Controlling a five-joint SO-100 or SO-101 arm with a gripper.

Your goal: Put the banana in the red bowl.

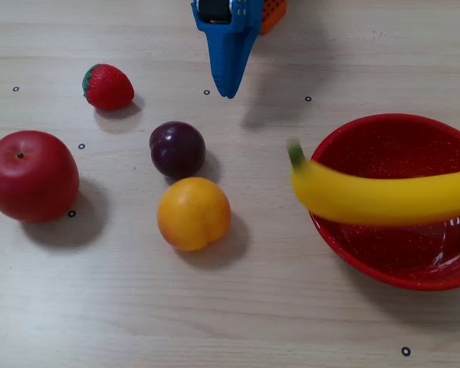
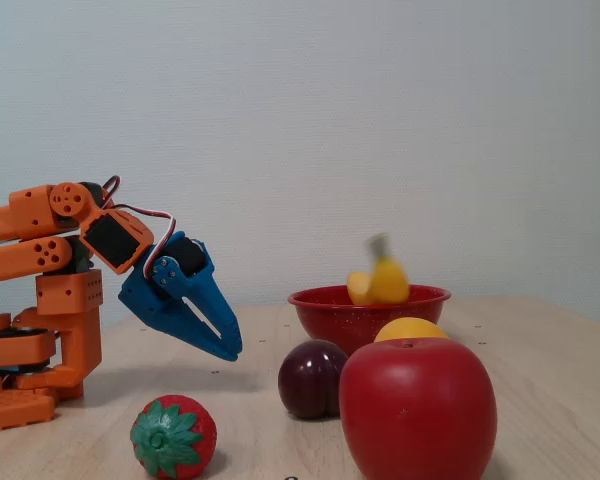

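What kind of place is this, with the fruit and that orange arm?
Probably a hobby or lab bench for robot practice: a small arm with a blue gripper on a plain wooden table, toy-like fruit such as the banana and a red bowl, against a bare wall.

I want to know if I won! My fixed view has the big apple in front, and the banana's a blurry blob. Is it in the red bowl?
Observer: In a fixed view from above, the banana stretches across the red bowl, green tip past the rim.
Operator: Is my pincer near it?
Observer: No, the pincer is apart, bare table between.
Operator: Does the round yellow fruit touch the bowl?
Observer: No, the yellow-orange fruit sits clear, with a gap.
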